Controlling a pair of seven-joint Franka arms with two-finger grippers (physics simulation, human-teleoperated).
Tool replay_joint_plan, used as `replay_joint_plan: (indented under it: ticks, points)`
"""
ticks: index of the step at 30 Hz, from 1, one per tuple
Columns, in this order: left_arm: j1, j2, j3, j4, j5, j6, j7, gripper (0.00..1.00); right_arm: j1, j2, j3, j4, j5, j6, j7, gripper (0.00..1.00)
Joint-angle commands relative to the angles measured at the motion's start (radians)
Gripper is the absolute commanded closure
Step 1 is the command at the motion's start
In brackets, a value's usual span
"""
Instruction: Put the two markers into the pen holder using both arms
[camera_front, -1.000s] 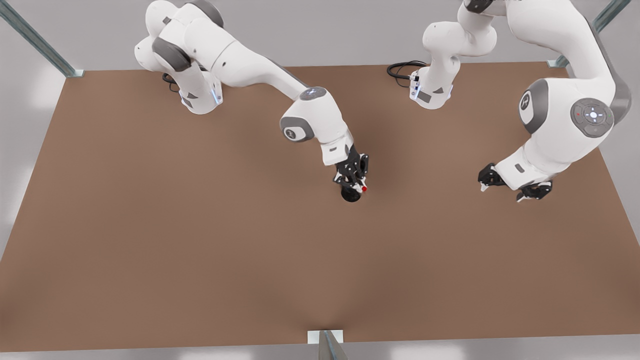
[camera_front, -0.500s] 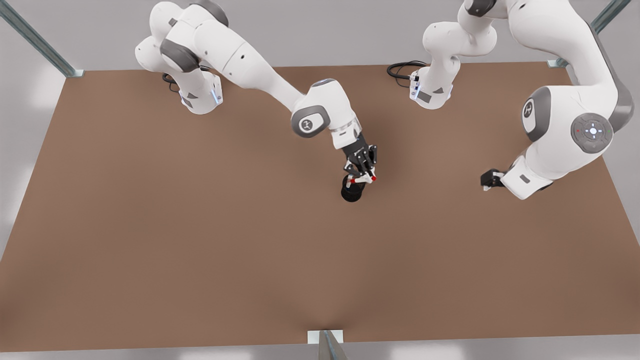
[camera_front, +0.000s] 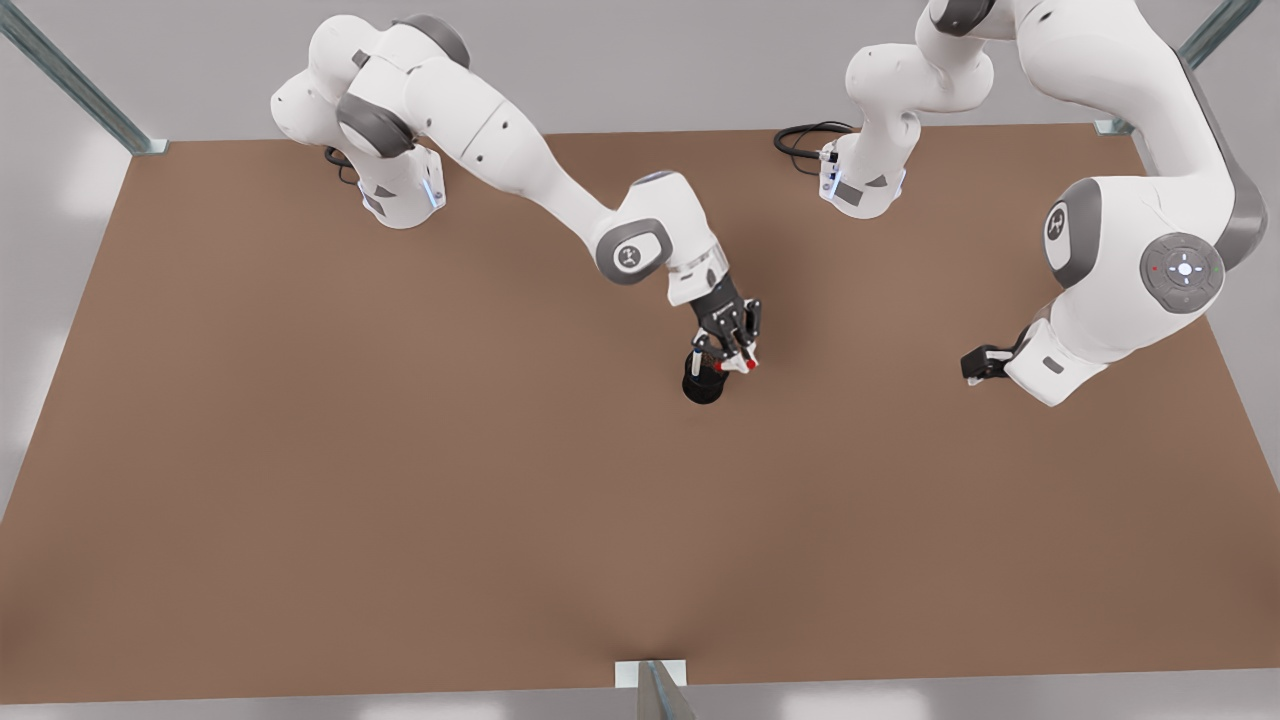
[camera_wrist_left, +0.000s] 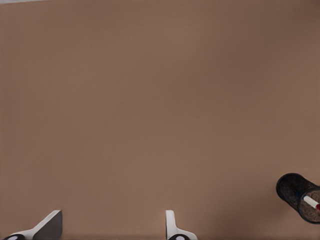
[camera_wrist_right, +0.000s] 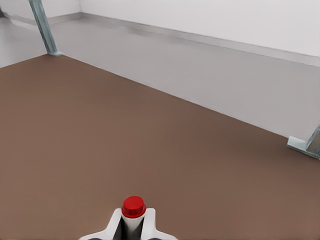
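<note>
In the front view my right gripper (camera_front: 735, 360) is shut on the red marker (camera_front: 733, 365), holding it tilted over the rim of the black mesh pen holder (camera_front: 702, 387) at mid table. The right wrist view has the red marker's end (camera_wrist_right: 133, 206) sticking up between the right gripper's (camera_wrist_right: 133, 222) white fingertips. Far off at the front view's right, my left gripper (camera_front: 985, 362) waits high above the table. Its fingertips (camera_wrist_left: 172, 227) stand wide apart with nothing between them. From there the pen holder (camera_wrist_left: 292, 189) shows with the red marker (camera_wrist_left: 311, 202) at its mouth. The dark blue marker is hidden.
The brown table (camera_front: 400, 480) spreads wide around the holder. Both arm bases (camera_front: 400, 190) (camera_front: 860, 185) stand at its far edge, with a black cable (camera_front: 800, 138) beside one. Metal frame posts (camera_front: 70, 75) rise at the corners.
My right gripper has swung the red marker a little toward the front view's right and turned it over the holder. The left arm's wrist has rolled, tucking its gripper under the hand.
</note>
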Motion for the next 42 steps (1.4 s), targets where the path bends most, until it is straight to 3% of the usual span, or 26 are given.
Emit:
replay_joint_plan:
  ticks: [1, 15, 17, 18, 19, 22, 23, 24, 25, 26, 28, 29, 30, 31, 32, 34, 35, 36, 37, 41, 42]
  points:
    - [-0.002, -0.002, 0.0, 0.0, -0.001, -0.001, -0.073, 0.0, -0.001, 0.0, -0.001, 0.001, -0.068, -0.014, 0.279, 0.79]
    - [-0.007, 0.009, -0.003, 0.0, -0.005, 0.007, -0.076, 0.0, 0.009, 0.0, 0.004, -0.09, -0.073, -0.051, 0.288, 0.79]
    - [-0.007, 0.009, -0.001, 0.0, -0.005, 0.007, -0.076, 0.0, 0.009, 0.003, 0.004, -0.111, -0.073, -0.052, 0.288, 0.73]
    - [-0.011, 0.009, -0.001, 0.0, -0.005, 0.007, -0.076, 0.0, 0.007, 0.004, 0.005, -0.122, -0.073, -0.052, 0.288, 0.23]
    - [-0.011, 0.009, -0.003, 0.0, -0.005, 0.007, -0.076, 0.0, 0.007, 0.0, 0.005, -0.119, -0.07, -0.052, 0.285, 0.0]
    - [-0.013, 0.009, -0.005, 0.0, -0.005, 0.005, -0.098, 0.0, 0.006, -0.011, 0.019, -0.081, -0.054, -0.089, 0.278, 0.0]
    - [-0.014, 0.007, -0.005, 0.0, -0.005, 0.005, -0.095, 0.0, -0.004, -0.033, 0.02, -0.058, 0.044, -0.109, 0.191, 0.0]
    - [-0.013, 0.007, -0.008, 0.0, -0.007, 0.004, -0.09, 0.0, -0.045, -0.075, 0.02, 0.0, 0.378, -0.14, -0.174, 0.0]
    - [-0.02, 0.007, -0.008, -0.001, -0.01, 0.001, -0.09, 0.0, -0.083, -0.114, 0.02, 0.086, 0.66, -0.316, -0.51, 0.0]
    - [-0.022, 0.004, -0.009, -0.001, -0.016, -0.002, -0.09, 0.0, -0.152, -0.178, 0.022, 0.155, 0.823, -0.537, -0.658, 0.0]
    - [-0.017, 0.003, -0.006, 0.0, -0.081, -0.002, -0.088, 0.0, -0.336, -0.332, 0.022, 0.154, 0.957, -0.845, -0.719, 0.0]
    - [-0.016, 0.003, -0.006, 0.002, -0.076, 0.002, -0.085, 0.0, -0.418, -0.365, 0.02, 0.152, 1.065, -0.9, -0.758, 0.0]
    - [-0.017, 0.004, -0.006, 0.016, -0.077, 0.004, -0.006, 0.0, -0.525, -0.473, -0.027, 0.108, 1.197, -0.985, -0.92, 0.0]
    - [-0.014, 0.004, -0.006, 0.022, -0.076, 0.004, 0.091, 0.0, -0.539, -0.52, -0.217, 0.1, 1.294, -1.098, -1.187, 0.0]
    - [-0.017, 0.004, -0.005, 0.025, -0.074, 0.004, 0.096, 0.0, -0.541, -0.548, -0.338, 0.097, 1.34, -1.164, -1.333, 0.0]
    - [-0.019, 0.004, -0.005, 0.025, -0.073, 0.002, 0.094, 0.0, -0.564, -0.566, -0.351, 0.057, 1.34, -1.263, -1.335, 0.0]
    - [-0.019, 0.004, -0.005, 0.025, -0.073, 0.002, 0.093, 0.0, -0.564, -0.465, -0.352, 0.154, 1.337, -1.29, -1.333, 0.0]
    - [-0.017, 0.007, -0.005, 0.025, -0.073, 0.002, 0.093, 0.0, -0.564, -0.271, -0.345, 0.471, 1.343, -1.445, -1.335, 0.0]
    - [-0.017, 0.009, -0.003, 0.025, -0.073, 0.004, 0.091, 0.0, -0.562, -0.241, -0.345, 0.519, 1.343, -1.456, -1.342, 0.0]
    - [-0.019, 0.018, -0.005, 0.025, -0.073, 0.004, 0.083, 0.0, -0.561, -0.328, -0.334, 0.4, 1.337, -1.382, -1.342, 0.01]
    - [-0.019, 0.021, -0.003, 0.025, -0.073, 0.004, 0.083, 0.0, -0.562, -0.466, -0.332, 0.142, 1.334, -1.238, -1.342, 0.01]
